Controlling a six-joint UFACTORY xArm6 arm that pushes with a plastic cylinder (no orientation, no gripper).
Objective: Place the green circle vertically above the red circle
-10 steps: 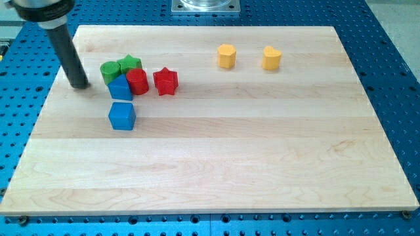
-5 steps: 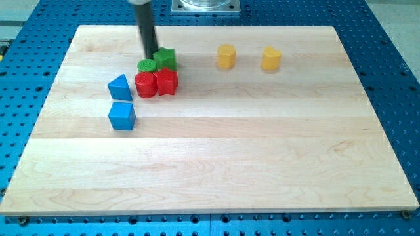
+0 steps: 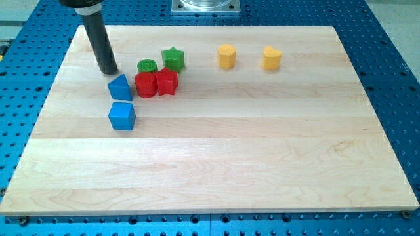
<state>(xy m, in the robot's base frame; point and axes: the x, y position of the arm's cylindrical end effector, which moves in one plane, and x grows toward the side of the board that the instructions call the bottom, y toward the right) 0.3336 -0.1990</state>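
Note:
The green circle [image 3: 147, 66] sits directly above the red circle [image 3: 145, 84] in the view and touches it. The red star [image 3: 167, 82] touches the red circle's right side. The green star [image 3: 173, 59] stands up and to the right of the green circle. My tip [image 3: 109, 71] rests on the board to the left of the green circle, a short gap away, just above the blue triangle [image 3: 120, 87].
A blue cube [image 3: 122, 116] lies below the blue triangle. Two yellow blocks [image 3: 226, 56] [image 3: 272, 58] stand near the board's top edge, right of centre. The wooden board [image 3: 216, 164] lies on a blue perforated table.
The green circle and the red circle shifted right, out of the cluster; the green star moved right. My tip went from the far left to above the green circle, then back left.

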